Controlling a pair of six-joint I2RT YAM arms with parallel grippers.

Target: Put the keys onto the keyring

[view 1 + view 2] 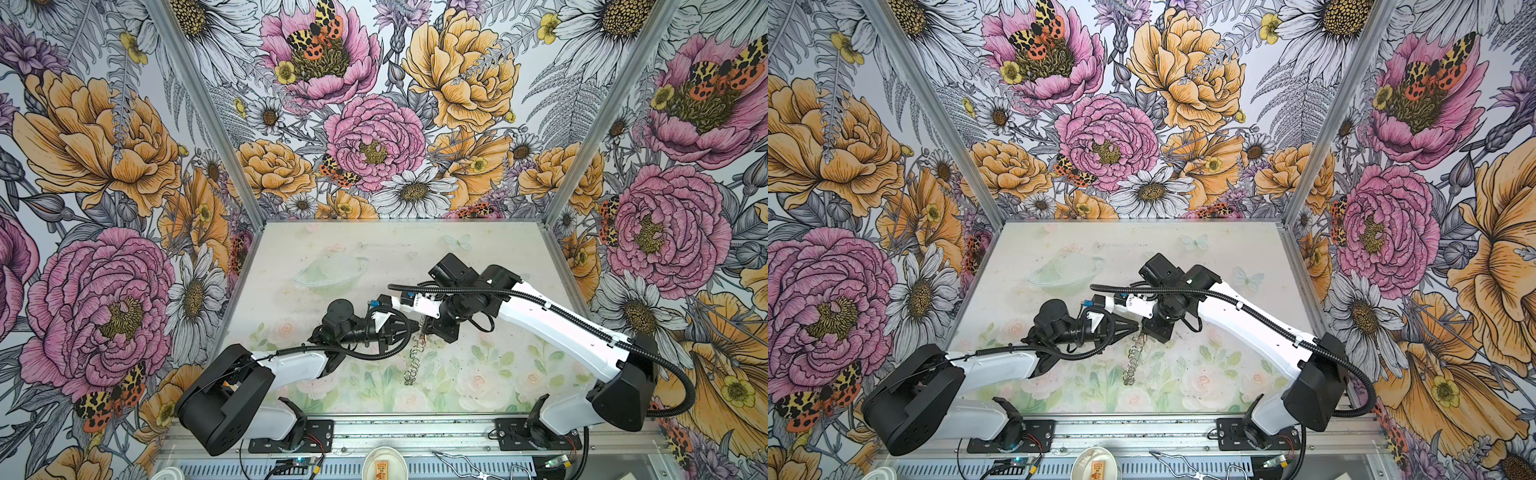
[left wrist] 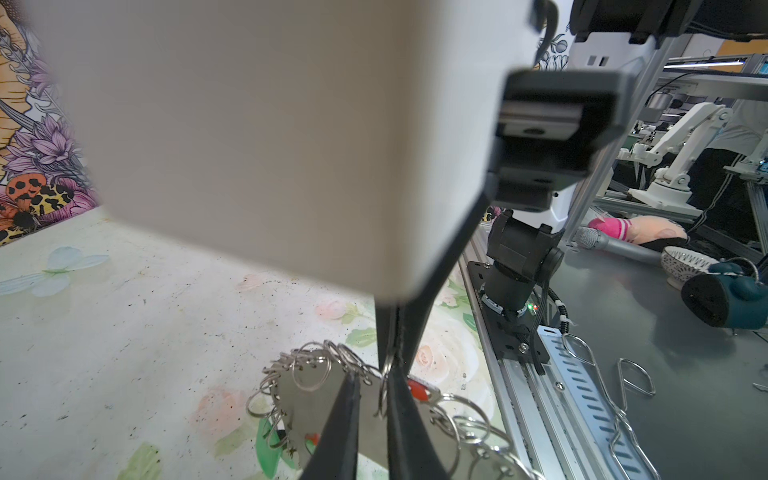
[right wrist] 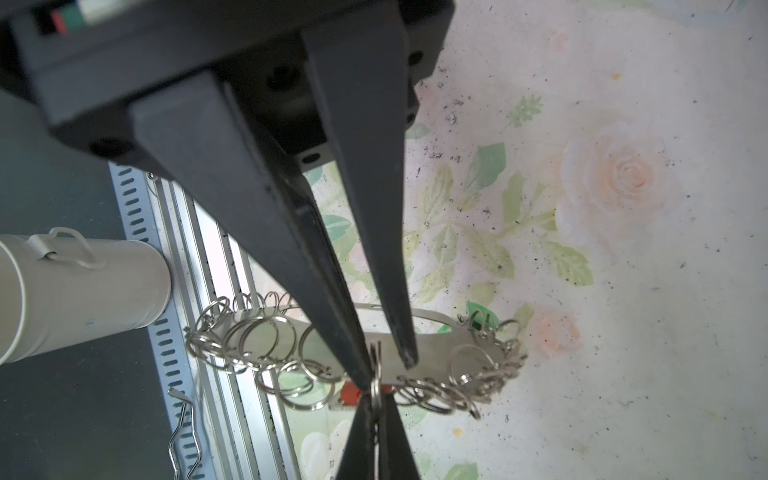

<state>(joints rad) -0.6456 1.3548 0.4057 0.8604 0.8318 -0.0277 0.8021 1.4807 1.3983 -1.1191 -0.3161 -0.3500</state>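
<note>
Here the right tool (image 3: 386, 372) clamps the keyring (image 3: 436, 345), lower centre, to steady it; the left tool (image 2: 374, 370) is closing on one split ring (image 2: 386, 365).

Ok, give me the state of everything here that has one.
keyring, held up on edge by the right gripper.
right gripper, shut on one split ring at the rim.
left gripper, slightly open around one split ring at the rim.
red key, at the rim beside that ring; attachment unclear.
</note>
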